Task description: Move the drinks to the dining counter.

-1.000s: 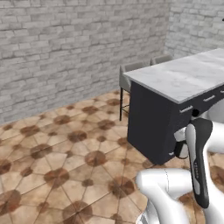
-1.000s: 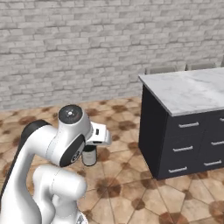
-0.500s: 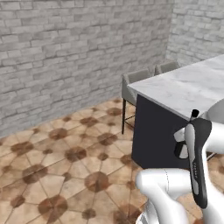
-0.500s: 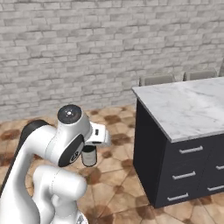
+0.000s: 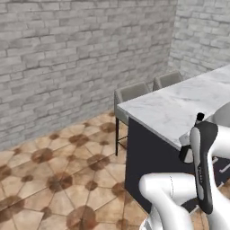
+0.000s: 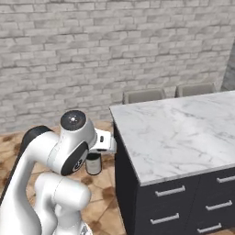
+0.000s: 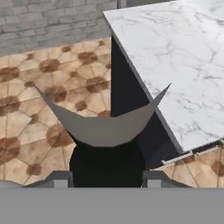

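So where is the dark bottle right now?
The dark bottle hangs in the gripper above the tiled floor, just left of the dining counter corner in the right base view, not yet over the marble top.

The counter (image 6: 179,133) stands on the tiled floor (image 5: 54,179), to the right of the arm in the right base view, with its drawers (image 6: 183,206) facing the camera. Two chairs (image 5: 131,93) sit side by side at its far edge, between it and the brick wall (image 5: 67,54) behind. The tool (image 6: 94,160) hangs just left of the counter's near corner (over the floor, not over the top), with a bottle (image 7: 107,164) held in it.
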